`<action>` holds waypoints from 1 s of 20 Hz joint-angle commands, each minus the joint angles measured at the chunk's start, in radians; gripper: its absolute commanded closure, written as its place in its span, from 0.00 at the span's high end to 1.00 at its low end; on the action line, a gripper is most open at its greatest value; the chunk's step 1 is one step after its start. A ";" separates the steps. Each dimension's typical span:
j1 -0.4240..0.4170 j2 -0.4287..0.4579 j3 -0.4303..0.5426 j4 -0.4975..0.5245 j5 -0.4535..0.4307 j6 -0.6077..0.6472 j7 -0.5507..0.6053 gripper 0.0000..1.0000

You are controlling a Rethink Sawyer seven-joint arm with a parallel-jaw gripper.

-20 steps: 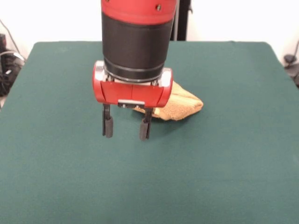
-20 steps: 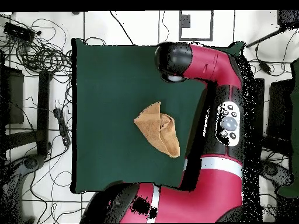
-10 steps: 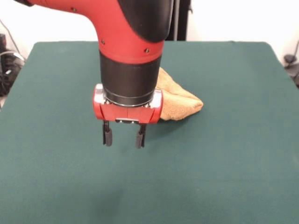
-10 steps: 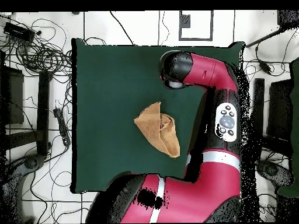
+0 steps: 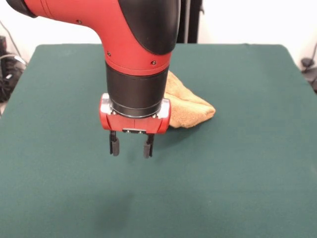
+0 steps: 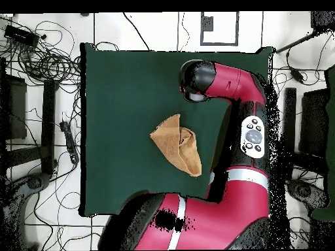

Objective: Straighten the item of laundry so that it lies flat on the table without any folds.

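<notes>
The item of laundry (image 5: pixel 190 106) is a golden orange towel, folded into a bunched wedge on the green table (image 5: pixel 247 173); the arm hides its left part in the front view. From overhead the laundry (image 6: pixel 178 144) lies near the table's (image 6: pixel 118 98) middle, folded over itself. My gripper (image 5: pixel 131 147) hangs open above bare cloth, in front of and left of the laundry, with nothing between its fingers (image 5: pixel 115 145). Overhead, the arm's wrist (image 6: pixel 197 80) covers the gripper.
Cables and equipment (image 6: pixel 39 59) lie on the floor off the table's left side in the overhead view. The red arm (image 6: pixel 252 131) runs along the table's right side there.
The arm has shifted a little and the gripper sits slightly lower in the front view, its fingers as far apart as a second ago. The laundry has not moved.
</notes>
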 commanded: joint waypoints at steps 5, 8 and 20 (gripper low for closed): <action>0.021 -0.020 0.088 0.116 0.001 -0.013 0.054 1.00; 0.025 -0.019 0.087 0.111 0.002 -0.006 0.058 1.00; 0.073 -0.015 0.083 0.083 0.015 0.035 0.105 1.00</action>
